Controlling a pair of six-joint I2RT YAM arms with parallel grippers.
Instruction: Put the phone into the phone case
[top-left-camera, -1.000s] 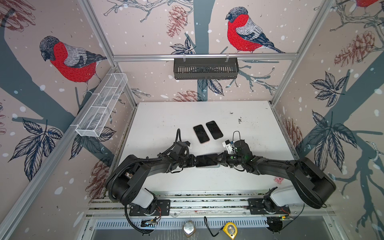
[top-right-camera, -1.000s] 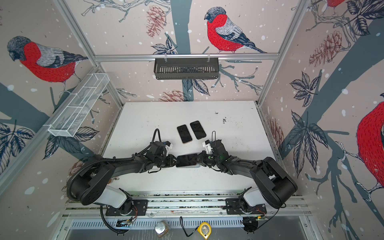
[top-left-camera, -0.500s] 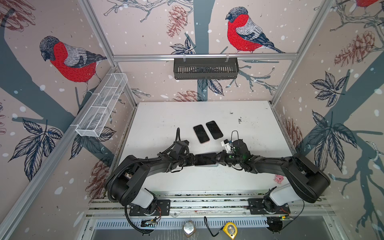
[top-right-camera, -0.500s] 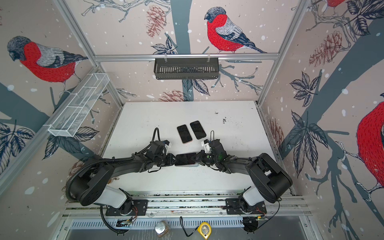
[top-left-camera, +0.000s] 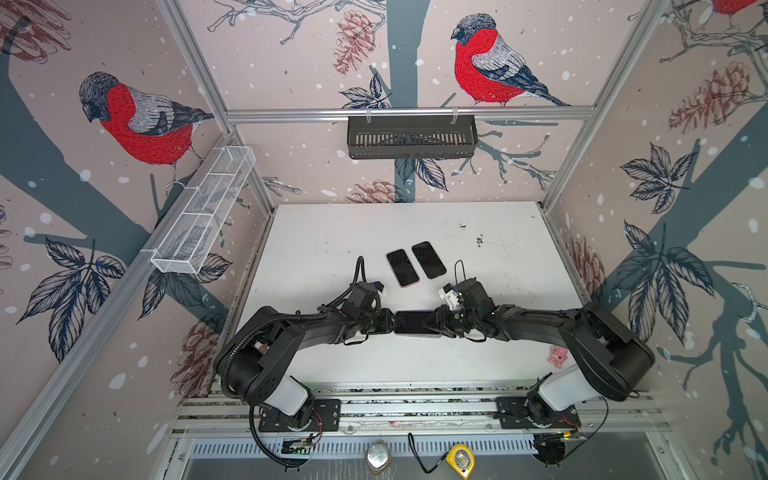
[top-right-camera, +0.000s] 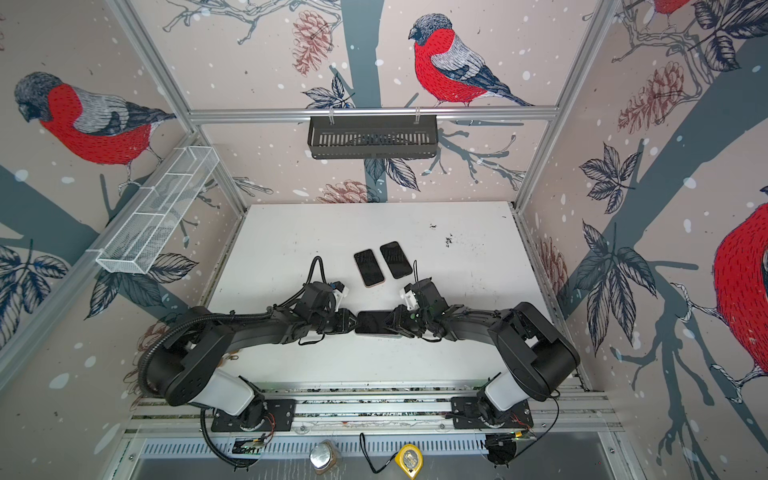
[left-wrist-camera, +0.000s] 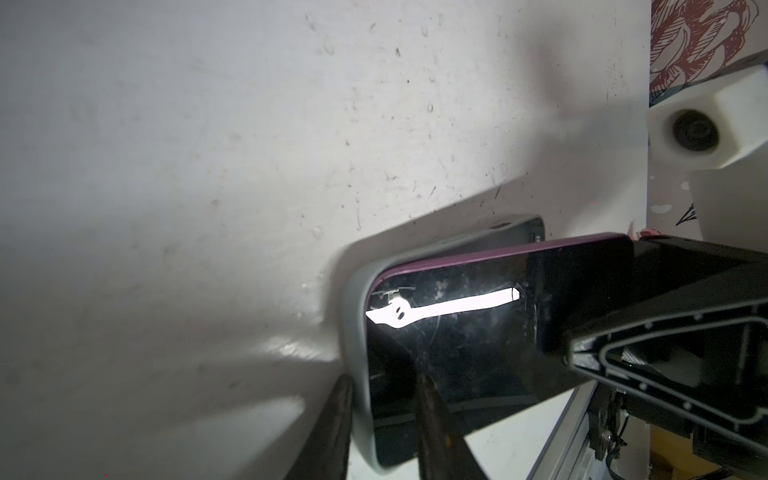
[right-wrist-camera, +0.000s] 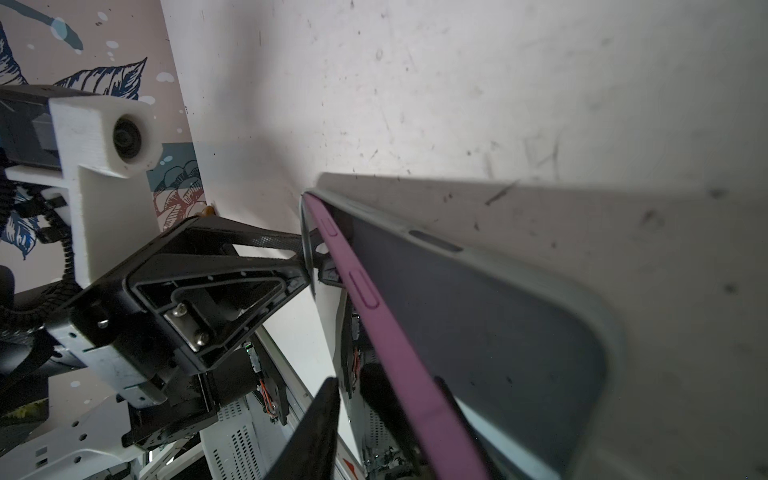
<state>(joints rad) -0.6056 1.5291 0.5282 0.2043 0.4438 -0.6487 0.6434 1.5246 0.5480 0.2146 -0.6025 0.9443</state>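
Phone (top-left-camera: 411, 323), long axis left-right, screen up

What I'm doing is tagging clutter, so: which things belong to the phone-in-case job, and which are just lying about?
Job: purple-edged black phone, pale grey soft phone case, left gripper's fingers, right gripper's fingers.
Lying about: two other black phones, small pink toy, yellow tape measure, black slotted wall basket, white wire rack.
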